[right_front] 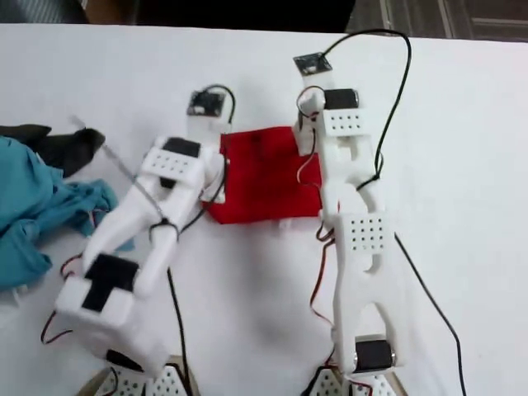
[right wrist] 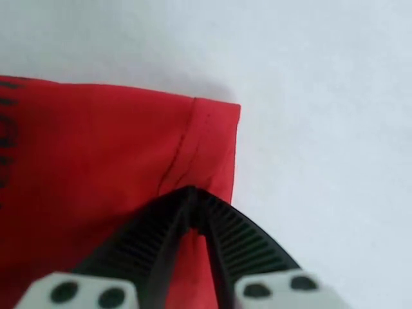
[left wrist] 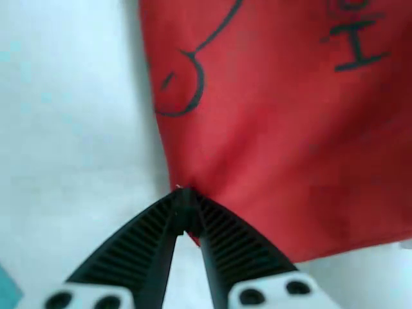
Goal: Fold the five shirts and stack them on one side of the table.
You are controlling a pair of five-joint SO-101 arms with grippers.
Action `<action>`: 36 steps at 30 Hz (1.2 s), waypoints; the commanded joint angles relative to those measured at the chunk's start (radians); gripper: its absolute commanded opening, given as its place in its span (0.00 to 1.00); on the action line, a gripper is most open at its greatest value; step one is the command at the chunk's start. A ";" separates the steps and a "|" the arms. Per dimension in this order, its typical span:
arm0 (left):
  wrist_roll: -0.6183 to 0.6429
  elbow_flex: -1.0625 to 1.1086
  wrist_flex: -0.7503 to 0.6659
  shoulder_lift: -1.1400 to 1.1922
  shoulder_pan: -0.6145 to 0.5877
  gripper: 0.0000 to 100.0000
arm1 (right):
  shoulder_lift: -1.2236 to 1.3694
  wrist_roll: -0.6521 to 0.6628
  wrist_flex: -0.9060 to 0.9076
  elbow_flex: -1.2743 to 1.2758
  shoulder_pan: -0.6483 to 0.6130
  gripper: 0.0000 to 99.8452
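**Where things lie on the table**

We find one folded shirt flat on the table, between the two arms. The left gripper is closed on its left edge, and the right gripper on its right edge (near a corner). A heap of shirts lies well apart, at the table's left edge.

A robotics lab or workshop bench is suggested rather than a home. A plain white table is viewed from overhead. Two white plastic arms, the left arm and the right arm, are fixed at its 6 o'clock edge, with bare motors and loose wires left exposed (a household note is lent by a red shirt at the centre). At 12 o'clock, past the table's edge, a dark strip of room is glimpsed.
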 commanded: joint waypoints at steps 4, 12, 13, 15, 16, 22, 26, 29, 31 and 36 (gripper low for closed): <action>-0.025 -0.031 -0.020 -0.041 -0.052 0.03 | -0.124 0.008 0.124 -0.187 0.005 0.02; -0.028 -0.068 0.034 -0.318 -0.094 0.03 | -0.251 0.008 0.157 -0.124 0.042 0.15; -0.029 -0.064 0.034 -0.354 -0.109 0.03 | -0.254 0.008 0.157 -0.081 0.039 0.19; -0.029 -0.051 0.032 -0.413 -0.158 0.03 | -0.254 0.008 0.157 -0.005 0.027 0.28; -0.029 -0.036 0.026 -0.436 -0.189 0.03 | -0.254 0.008 0.157 0.034 0.019 0.31; -0.031 0.139 -0.087 -0.457 -0.430 0.03 | -0.254 -0.074 0.162 0.170 -0.007 0.33; -0.084 0.312 -0.288 -0.457 -0.525 0.03 | -0.254 -0.103 0.162 0.198 -0.012 0.33; -0.158 0.418 -0.420 -0.457 -0.540 0.03 | -0.254 -0.103 0.162 0.198 -0.033 0.33; -0.180 0.476 -0.491 -0.457 -0.540 0.03 | -0.257 -0.103 0.162 0.189 -0.051 0.33; -0.183 0.544 -0.580 -0.457 -0.540 0.03 | -0.360 -0.104 0.162 0.184 -0.061 0.33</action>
